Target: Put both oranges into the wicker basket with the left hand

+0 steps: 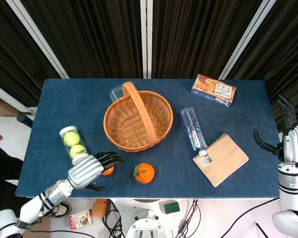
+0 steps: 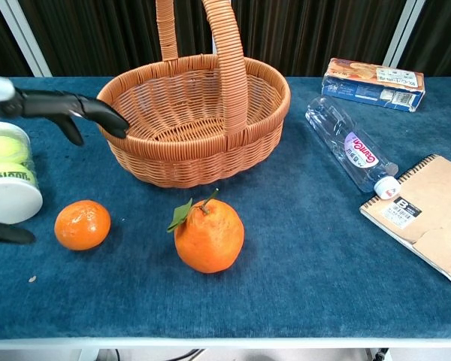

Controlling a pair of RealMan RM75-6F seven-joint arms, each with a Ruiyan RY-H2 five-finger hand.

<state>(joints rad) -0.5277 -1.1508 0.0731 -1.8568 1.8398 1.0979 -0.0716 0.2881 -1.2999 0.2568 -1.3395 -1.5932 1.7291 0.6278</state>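
A small orange (image 2: 83, 224) lies near the table's front left; in the head view my left hand (image 1: 90, 170) hovers over the small orange (image 1: 108, 171), hiding most of it. The hand is open, fingers (image 2: 75, 109) spread above the fruit and thumb (image 2: 7, 232) low beside it, not touching. A larger orange with a leaf (image 1: 144, 173) (image 2: 208, 235) sits to its right. The wicker basket (image 1: 138, 120) (image 2: 193, 120) stands empty behind both. My right hand (image 1: 288, 136) is open past the table's right edge.
A tube of tennis balls (image 1: 73, 145) (image 2: 10, 177) lies left of the small orange. A plastic bottle (image 1: 194, 128), a spiral notebook (image 1: 221, 159) and a biscuit box (image 1: 213, 89) occupy the right half. A clear cup (image 1: 117, 92) sits behind the basket.
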